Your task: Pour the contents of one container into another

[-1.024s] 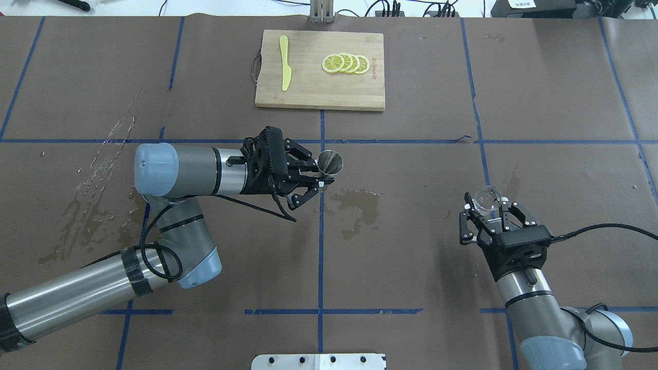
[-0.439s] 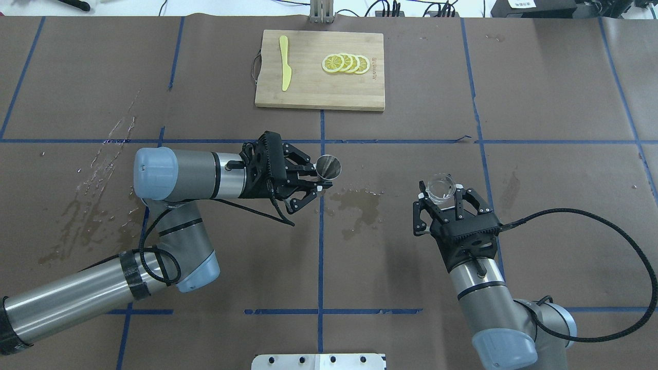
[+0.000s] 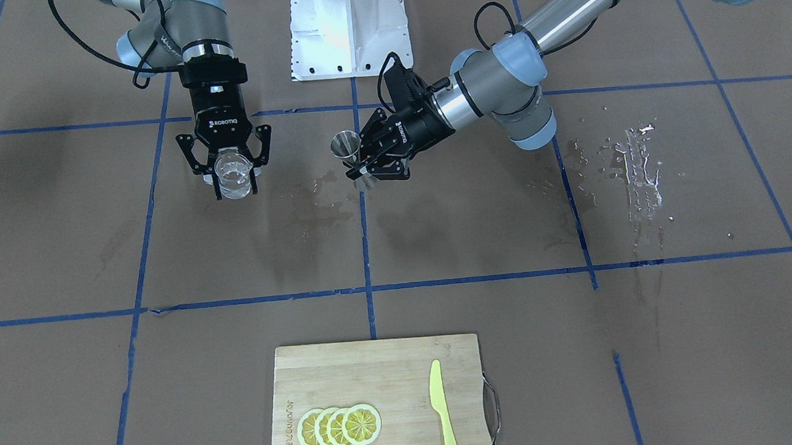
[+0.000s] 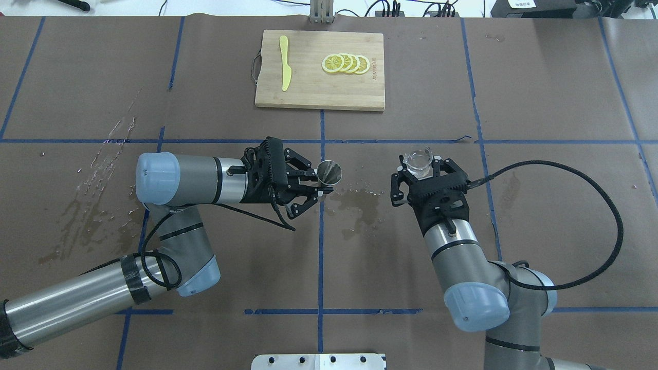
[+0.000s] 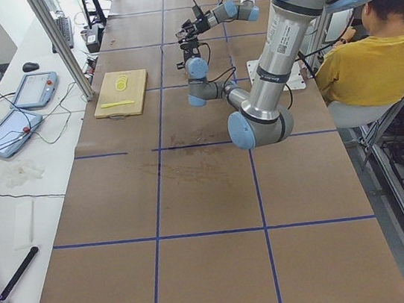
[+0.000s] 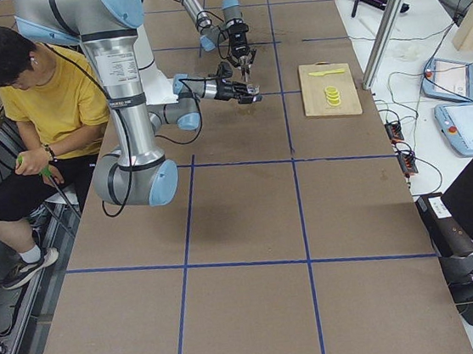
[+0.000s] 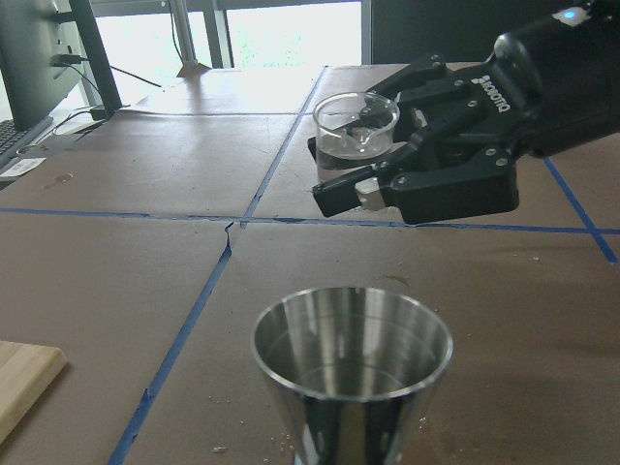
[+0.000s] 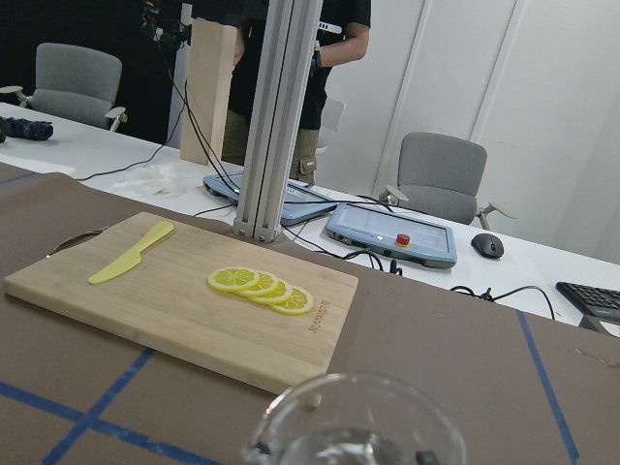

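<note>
- I see the left gripper [image 4: 320,186] closed on the narrow waist of the steel jigger [image 4: 329,172], holding it mouth up above the desk [image 4: 540,103].
- My right gripper [image 4: 419,168] is clamped around the clear glass [image 4: 417,159], which is lifted and upright with some clear liquid inside.
- Glass and jigger are apart. In the left wrist view the glass sits beyond the jigger's rim.
- A wet patch [image 4: 360,203] lies on the desk between the two grippers.

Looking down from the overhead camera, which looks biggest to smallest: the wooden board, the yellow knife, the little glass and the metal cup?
1. wooden board
2. yellow knife
3. little glass and metal cup: these look about alike. Both are held above the table, nearer the camera, so I won't rank them.
</note>
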Robot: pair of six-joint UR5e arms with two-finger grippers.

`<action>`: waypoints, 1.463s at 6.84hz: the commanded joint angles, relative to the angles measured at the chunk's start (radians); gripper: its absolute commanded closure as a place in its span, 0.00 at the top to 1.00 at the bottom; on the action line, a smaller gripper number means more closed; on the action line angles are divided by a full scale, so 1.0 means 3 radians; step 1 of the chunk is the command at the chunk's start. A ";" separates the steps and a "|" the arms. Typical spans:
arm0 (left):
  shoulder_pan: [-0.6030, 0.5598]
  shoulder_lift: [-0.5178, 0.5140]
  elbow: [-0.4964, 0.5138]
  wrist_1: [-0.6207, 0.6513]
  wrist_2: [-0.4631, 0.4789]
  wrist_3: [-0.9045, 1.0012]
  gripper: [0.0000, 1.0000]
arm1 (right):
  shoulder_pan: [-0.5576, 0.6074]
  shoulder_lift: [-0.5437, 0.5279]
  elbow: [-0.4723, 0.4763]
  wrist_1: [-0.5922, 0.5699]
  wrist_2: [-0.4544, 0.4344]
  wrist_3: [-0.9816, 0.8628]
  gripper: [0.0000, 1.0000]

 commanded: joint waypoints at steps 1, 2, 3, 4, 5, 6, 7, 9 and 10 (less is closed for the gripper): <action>0.0011 0.0001 0.0001 -0.0001 0.0000 0.0000 0.00 | 0.0100 0.0349 0.0010 -0.0460 0.0090 -0.0018 0.00; 0.0011 0.0001 0.0001 -0.0001 0.0000 0.0000 0.00 | 0.0100 0.0370 0.0020 -0.0472 0.0090 -0.0125 0.00; 0.0011 0.0001 0.0001 0.0004 0.0000 0.0000 0.00 | 0.0090 0.0401 0.0081 -0.0477 0.0085 -0.0176 0.00; 0.0011 0.0001 0.0006 0.0009 0.0000 0.0000 0.00 | 0.0080 0.0421 0.0112 -0.0558 0.0080 -0.0202 0.00; 0.0011 0.0001 0.0006 0.0009 0.0005 0.0000 0.00 | 0.0075 0.0421 0.0198 -0.0695 0.0080 -0.0238 0.00; 0.0011 0.0001 0.0006 0.0009 0.0005 0.0000 0.00 | 0.0049 0.0421 0.0229 -0.0828 0.0060 -0.0238 0.00; 0.0011 0.0001 0.0006 0.0009 0.0000 0.0000 0.00 | -0.0012 0.0421 0.0230 -0.0855 0.0009 -0.0243 0.00; 0.0011 0.0001 0.0006 0.0009 0.0000 0.0000 0.00 | -0.0119 0.0538 0.0230 -0.1161 -0.0154 -0.0421 0.00; 0.0011 0.0001 0.0006 0.0009 0.0000 0.0000 0.00 | -0.0175 0.0559 0.0225 -0.1167 -0.0241 -0.0524 0.00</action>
